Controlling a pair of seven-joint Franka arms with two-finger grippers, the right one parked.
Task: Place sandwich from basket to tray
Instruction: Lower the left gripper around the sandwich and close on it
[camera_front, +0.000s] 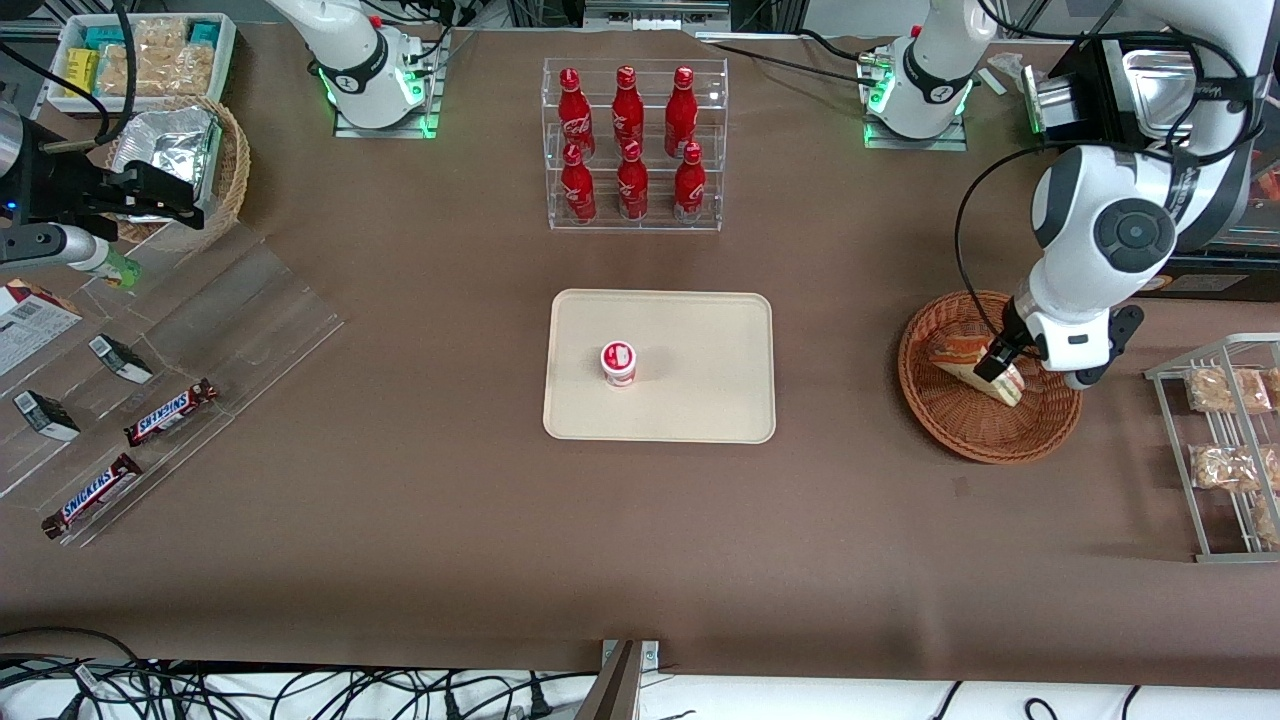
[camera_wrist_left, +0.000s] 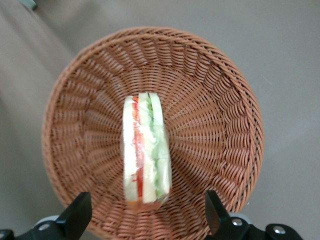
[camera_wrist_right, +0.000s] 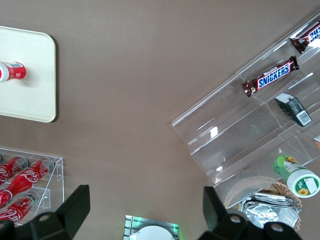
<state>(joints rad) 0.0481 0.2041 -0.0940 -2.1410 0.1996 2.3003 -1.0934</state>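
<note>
While my gripper (camera_wrist_left: 145, 217) hangs over the reddish-brown wicker basket (camera_wrist_left: 220, 95) with its fingers (camera_wrist_left: 77, 214) spread wide apart and clamped on nothing, the wrapped sandwich (camera_wrist_left: 146, 150) lies in the middle of the basket bowl, standing on edge, its white bread and its red and green filling facing up at me; the wedge sits well below my fingertips, touching neither. At the table's middle, the cream tray (camera_front: 700, 330) holds a small red-and-white cup (camera_front: 618, 363), well apart from the basket.
</note>
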